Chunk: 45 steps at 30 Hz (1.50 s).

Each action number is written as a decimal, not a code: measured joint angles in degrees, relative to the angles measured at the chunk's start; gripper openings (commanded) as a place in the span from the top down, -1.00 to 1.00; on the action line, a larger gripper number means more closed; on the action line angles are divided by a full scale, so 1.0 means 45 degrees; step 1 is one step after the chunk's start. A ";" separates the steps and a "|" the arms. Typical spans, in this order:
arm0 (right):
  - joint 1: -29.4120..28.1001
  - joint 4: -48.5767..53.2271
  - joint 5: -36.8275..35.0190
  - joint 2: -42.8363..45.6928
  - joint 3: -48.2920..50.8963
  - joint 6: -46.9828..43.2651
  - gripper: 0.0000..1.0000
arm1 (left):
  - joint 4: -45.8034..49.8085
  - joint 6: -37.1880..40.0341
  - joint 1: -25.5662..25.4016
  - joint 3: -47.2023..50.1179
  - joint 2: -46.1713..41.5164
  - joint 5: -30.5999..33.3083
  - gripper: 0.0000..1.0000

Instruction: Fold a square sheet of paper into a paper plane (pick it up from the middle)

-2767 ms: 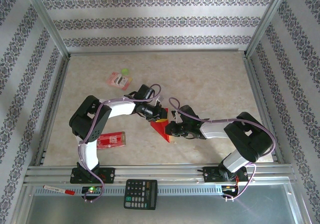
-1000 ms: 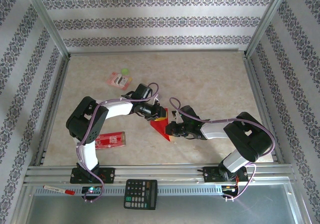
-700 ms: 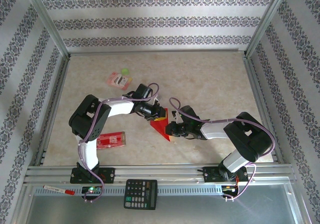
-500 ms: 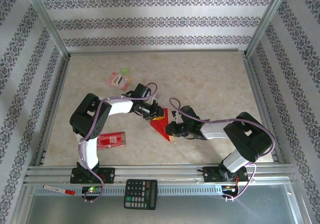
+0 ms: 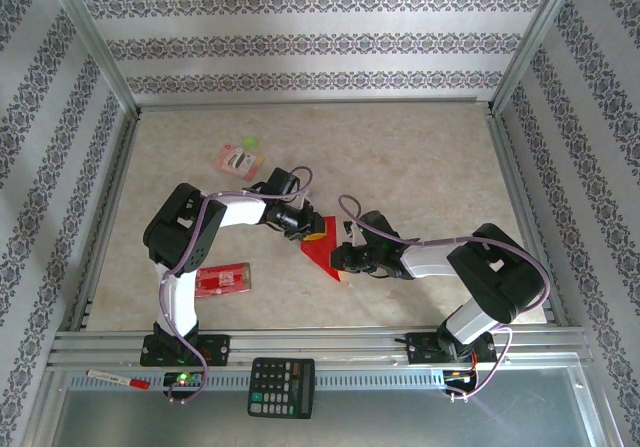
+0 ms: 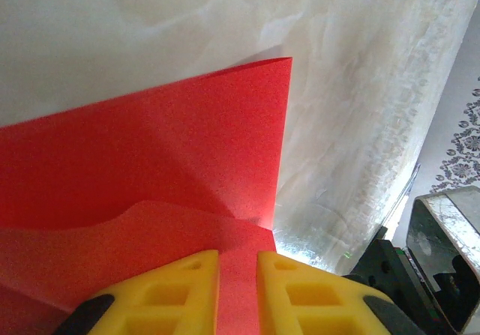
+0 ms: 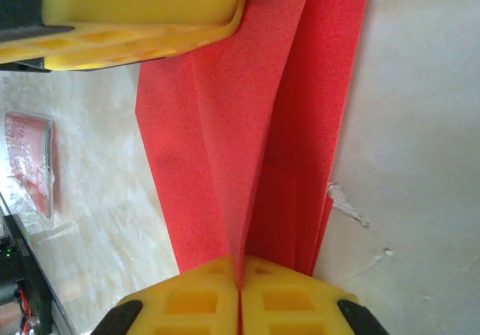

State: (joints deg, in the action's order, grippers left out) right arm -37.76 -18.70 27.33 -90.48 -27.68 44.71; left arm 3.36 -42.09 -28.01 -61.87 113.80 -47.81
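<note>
Together, left end effector part open, right one closed, pinching paper plane (image 5: 322, 254)

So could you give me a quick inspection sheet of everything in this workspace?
Surface: beige marbled table.
Job's things: red paper, partly folded, at centre between the arms.
Clutter: red packet; pink packet; calculator; pen.
Fingers: left fingers at the paper, narrow gap between them, grip unclear; right fingers shut on the paper's raised crease.
Cables: purple cables looped along both arms.
Surroundings: patterned walls, metal frame.
</note>
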 measured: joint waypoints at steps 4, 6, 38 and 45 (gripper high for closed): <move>0.0000 0.0005 0.0000 0.0000 0.0000 0.0000 0.82 | 0.0000 0.0010 0.0000 -0.0015 0.0024 -0.0005 0.59; 0.0000 0.0000 0.0005 0.0000 0.0000 0.0000 0.81 | 0.0000 0.0019 0.0000 -0.0015 0.0024 -0.0005 0.59; -0.0083 0.0364 -0.0209 0.1020 0.0248 0.0481 0.87 | -0.0010 0.0350 0.0000 0.0029 0.0024 -0.0010 0.59; -0.0083 -0.1209 -0.0306 0.1025 0.1171 0.0884 0.88 | -0.0102 0.0350 0.0000 0.0107 0.0024 -0.0151 0.59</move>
State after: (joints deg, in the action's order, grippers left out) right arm -38.13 -24.14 25.96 -85.86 -22.41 48.69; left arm 2.90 -40.51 -28.01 -61.39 113.91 -48.49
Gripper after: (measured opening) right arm 0.062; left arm 0.203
